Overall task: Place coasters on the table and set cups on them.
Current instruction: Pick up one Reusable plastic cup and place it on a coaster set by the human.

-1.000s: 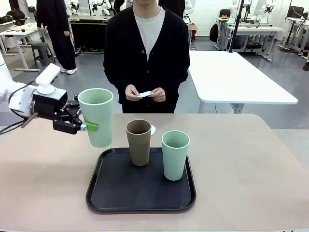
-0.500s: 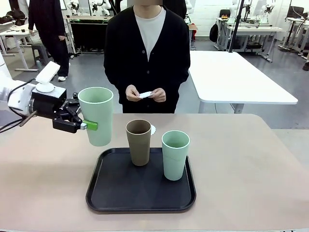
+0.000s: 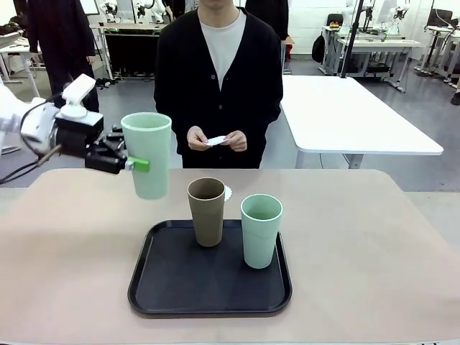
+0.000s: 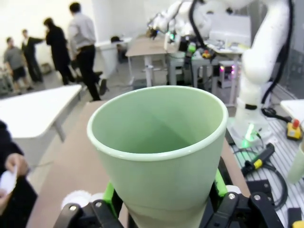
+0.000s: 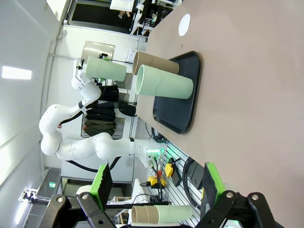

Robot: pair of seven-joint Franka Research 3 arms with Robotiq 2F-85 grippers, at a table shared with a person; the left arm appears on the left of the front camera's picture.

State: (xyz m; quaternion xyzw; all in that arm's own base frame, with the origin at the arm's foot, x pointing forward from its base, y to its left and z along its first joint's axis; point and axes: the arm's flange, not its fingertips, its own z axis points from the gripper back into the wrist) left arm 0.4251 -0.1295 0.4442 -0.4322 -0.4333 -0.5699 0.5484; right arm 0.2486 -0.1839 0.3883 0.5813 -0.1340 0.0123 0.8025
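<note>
My left gripper [image 3: 138,164] is shut on a pale mint cup [image 3: 148,164] and holds it upright in the air over the table [image 3: 359,237], left of the black tray [image 3: 144,280]. In the left wrist view the cup [image 4: 159,156] stands between the green pads [image 4: 110,192]. A tan-brown cup [image 3: 207,212] and a second mint cup [image 3: 261,230] stand on the tray. One white coaster [image 3: 228,192] lies on the table behind the brown cup, as also seen in the right wrist view [image 5: 184,23]. The person's hands hold another coaster [image 3: 215,140]. My right gripper [image 5: 156,185] is open, holding nothing.
The person stands at the table's far edge, hands [image 3: 233,140] together at waist height. A white-topped table [image 3: 345,115] stands behind to the right. Bare tabletop lies left, right and in front of the tray.
My left gripper has lifted the mint cup higher and a little farther across the table. The cups on the tray and the person's hands stayed put.
</note>
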